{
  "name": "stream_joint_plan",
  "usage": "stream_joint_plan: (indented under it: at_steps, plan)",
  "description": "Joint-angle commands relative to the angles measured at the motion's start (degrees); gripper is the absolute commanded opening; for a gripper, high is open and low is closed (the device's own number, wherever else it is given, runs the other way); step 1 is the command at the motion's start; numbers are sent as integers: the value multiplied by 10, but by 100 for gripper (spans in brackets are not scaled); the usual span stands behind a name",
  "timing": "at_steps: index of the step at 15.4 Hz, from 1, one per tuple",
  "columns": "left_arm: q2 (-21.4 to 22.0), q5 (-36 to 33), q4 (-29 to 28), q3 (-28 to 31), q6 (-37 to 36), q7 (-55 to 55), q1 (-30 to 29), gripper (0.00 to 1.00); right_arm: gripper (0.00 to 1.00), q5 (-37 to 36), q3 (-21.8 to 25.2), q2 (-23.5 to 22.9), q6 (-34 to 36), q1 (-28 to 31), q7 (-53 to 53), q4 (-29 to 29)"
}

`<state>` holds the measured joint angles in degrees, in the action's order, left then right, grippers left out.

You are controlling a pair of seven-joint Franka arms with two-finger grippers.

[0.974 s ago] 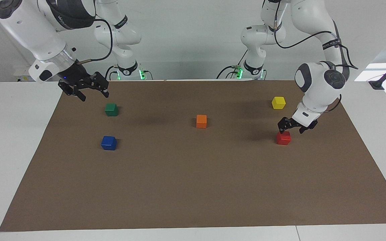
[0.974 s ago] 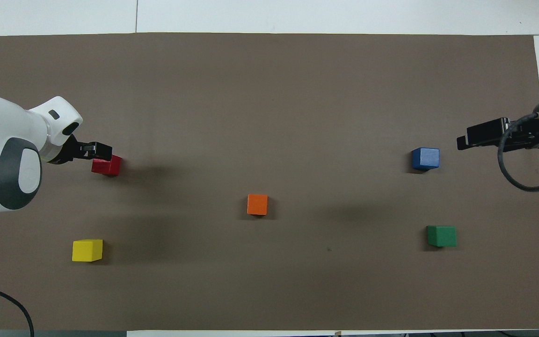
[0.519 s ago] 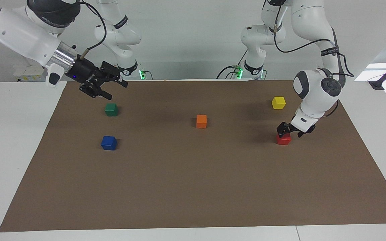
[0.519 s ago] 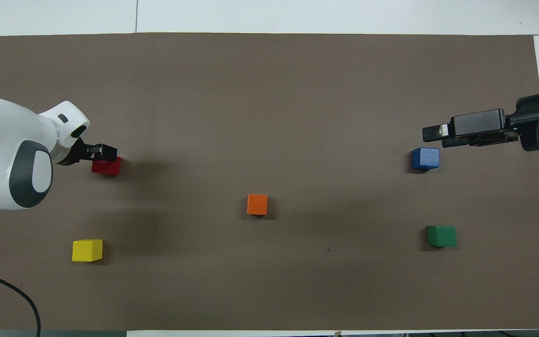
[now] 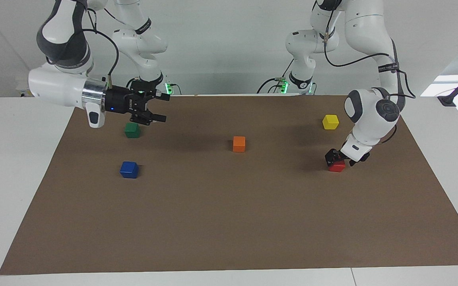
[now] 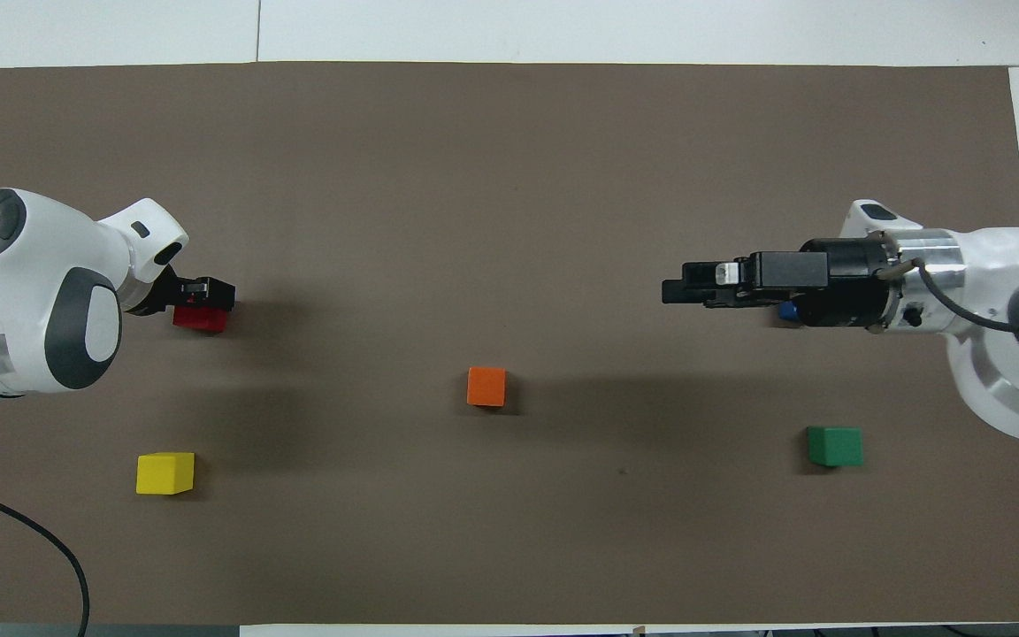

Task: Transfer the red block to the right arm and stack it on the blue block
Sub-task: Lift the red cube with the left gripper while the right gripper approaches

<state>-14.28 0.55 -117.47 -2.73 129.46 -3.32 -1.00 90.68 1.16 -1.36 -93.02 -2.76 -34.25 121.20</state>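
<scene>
Since the earlier frame your right arm (image 5: 60, 85) has swung in from the upper left of the facing view, and its wrist now lies level above the mat. Your left arm (image 5: 372, 115) has sunk lower at middle right.

Largest first: you have the brown mat (image 5: 229, 222) covering most of the white table (image 5: 10, 159).

Your right gripper (image 5: 159, 107) hangs in the air at upper left of the facing view, high over the mat and well away from the green block (image 5: 132, 130), its jaws spread wide and holding nothing. In the overhead view it sits at middle right (image 6: 682, 290), and its wrist covers most of the blue block (image 6: 787, 310).

Your left gripper (image 5: 342, 158) is down at the red block (image 5: 337, 166), one finger on either side of it; the jaws are still open and have not closed on it. That block rests on the mat at middle right of the facing view and middle left of the overhead view (image 6: 201, 318).

You'll find the blue block (image 5: 129, 169) at middle left of the facing view, the orange block (image 5: 239, 143) near centre, and the yellow block (image 5: 330, 121) at upper right.
</scene>
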Motion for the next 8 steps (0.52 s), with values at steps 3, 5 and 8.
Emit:
stream_joint_plan:
  at_steps: [3, 5, 8]
  plan:
    - [2, 0, -21, 4, 23, 9, 11, 59, 100, 141, -3, -88, 112, -20, -84, 14]
    - [2, 1, -22, 4, 20, 19, 10, 2, 100, 201, -4, -139, 177, -43, -121, 12]
    - [3, 28, 18, 2, -43, 83, 11, 0, 100, 266, -4, -198, 253, -71, -159, 4]
